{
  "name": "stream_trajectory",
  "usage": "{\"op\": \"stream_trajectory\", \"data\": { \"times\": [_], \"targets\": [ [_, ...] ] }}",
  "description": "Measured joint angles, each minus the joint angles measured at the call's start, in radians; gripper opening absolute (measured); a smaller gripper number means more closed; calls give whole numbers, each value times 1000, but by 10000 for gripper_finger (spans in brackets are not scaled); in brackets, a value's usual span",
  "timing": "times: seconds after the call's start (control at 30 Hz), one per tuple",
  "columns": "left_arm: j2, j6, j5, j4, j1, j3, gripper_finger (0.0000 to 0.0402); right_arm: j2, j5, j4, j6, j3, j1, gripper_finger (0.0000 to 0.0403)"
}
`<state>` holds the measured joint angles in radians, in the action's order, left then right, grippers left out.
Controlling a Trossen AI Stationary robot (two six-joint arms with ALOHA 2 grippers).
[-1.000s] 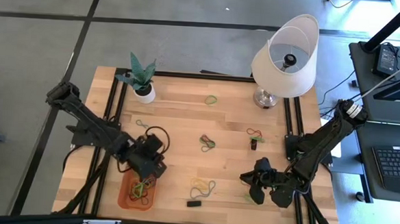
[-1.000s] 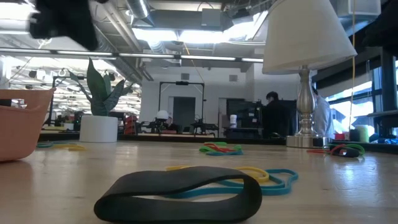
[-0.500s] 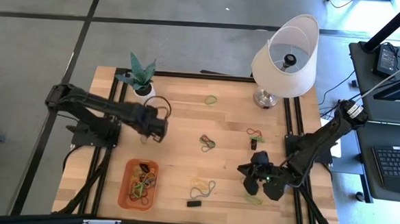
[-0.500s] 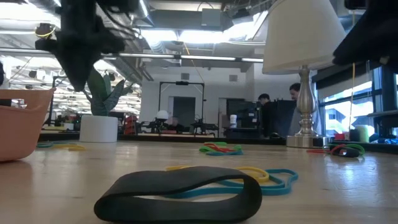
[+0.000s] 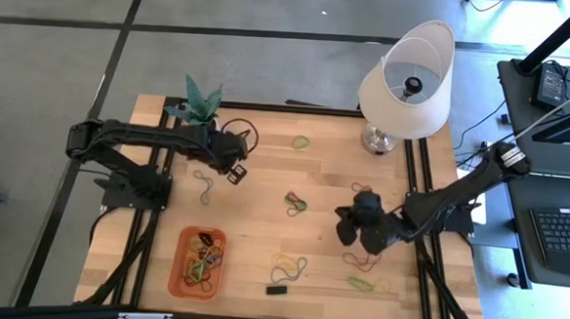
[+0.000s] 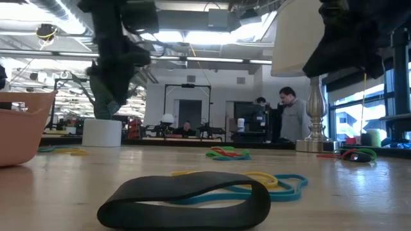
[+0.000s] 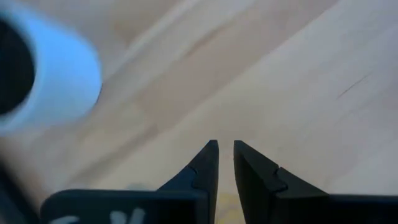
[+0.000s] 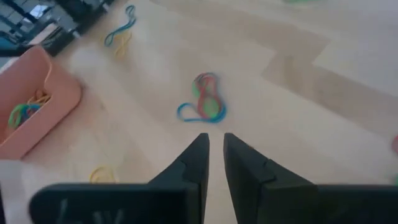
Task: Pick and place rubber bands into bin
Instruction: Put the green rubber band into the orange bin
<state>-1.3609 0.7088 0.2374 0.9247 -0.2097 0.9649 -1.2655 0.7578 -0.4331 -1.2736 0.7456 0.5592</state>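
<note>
You had the left gripper [image 5: 236,170] out over the far-left part of the table [image 5: 265,158], near the white plant pot [image 5: 205,133], its fingers drawn almost together with only a slit between them and nothing in them. That suits a reach for the loose band [image 5: 203,183] lying just beside it, towards the bin [image 5: 176,271]. The bin sat at the near-left edge with several rubber bands [image 5: 201,266] already heaped inside, so the work looked partly done. Your right gripper [image 5: 358,227] hung over the right half of the table, likewise nearly closed and empty; its wrist camera looked straight at the tangled cluster [image 8: 205,102] at mid-table, probably its next target. More bands lay scattered: a yellow and blue pair [image 5: 287,269] near the front edge, a green one [image 5: 361,283] by the right arm, and another green one [image 5: 301,141] close to the lamp [image 5: 406,83]. The small black band [image 5: 276,290] at the front edge was also yours to move.
</note>
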Motion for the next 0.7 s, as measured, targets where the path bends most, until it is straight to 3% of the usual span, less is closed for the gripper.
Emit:
{"op": "stream_trajectory", "data": {
  "times": [0.17,0.43,0.7],
  "targets": [
    [0,-197,-56,-186,-59,0,31,84,-13,-93,-6,0,-32,53],
    [-14,-349,-144,-340,-105,21,3,166,-266,-214,-8,1,-74,6],
    [-252,-494,-147,-328,-107,308,2,240,-361,-442,-42,1,-122,2]
  ]
}}
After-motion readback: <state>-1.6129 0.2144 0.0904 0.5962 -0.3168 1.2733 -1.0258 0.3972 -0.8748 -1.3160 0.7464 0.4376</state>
